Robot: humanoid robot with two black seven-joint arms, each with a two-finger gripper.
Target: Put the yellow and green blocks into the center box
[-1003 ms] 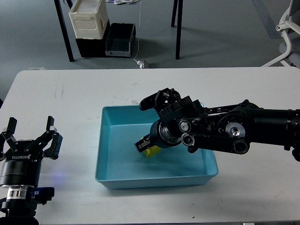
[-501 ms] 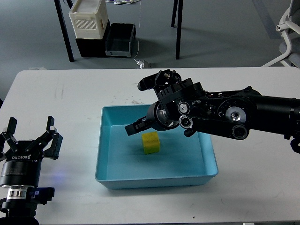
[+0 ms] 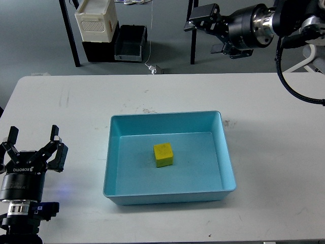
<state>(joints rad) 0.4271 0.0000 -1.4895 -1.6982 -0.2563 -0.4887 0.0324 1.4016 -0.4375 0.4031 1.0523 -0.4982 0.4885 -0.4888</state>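
A yellow block [image 3: 163, 154] lies on the floor of the light blue box [image 3: 114, 162], near its middle and touching no wall. No green block shows in this view. My right gripper [image 3: 207, 29] is raised high above the table's far edge, well away from the box, with its fingers apart and nothing between them. My left gripper [image 3: 33, 134] points upward at the lower left, to the left of the box, open and empty.
The box stands in the middle of the white table [image 3: 269, 127]. Beyond the far edge, on the floor, are a white crate [image 3: 95, 20], a black bin [image 3: 129, 44], table legs and a white chair [image 3: 312, 35].
My right gripper has let go of the yellow block, risen out of the box and swung up and away to the far right. The block now lies uncovered in the box. The left arm has not moved.
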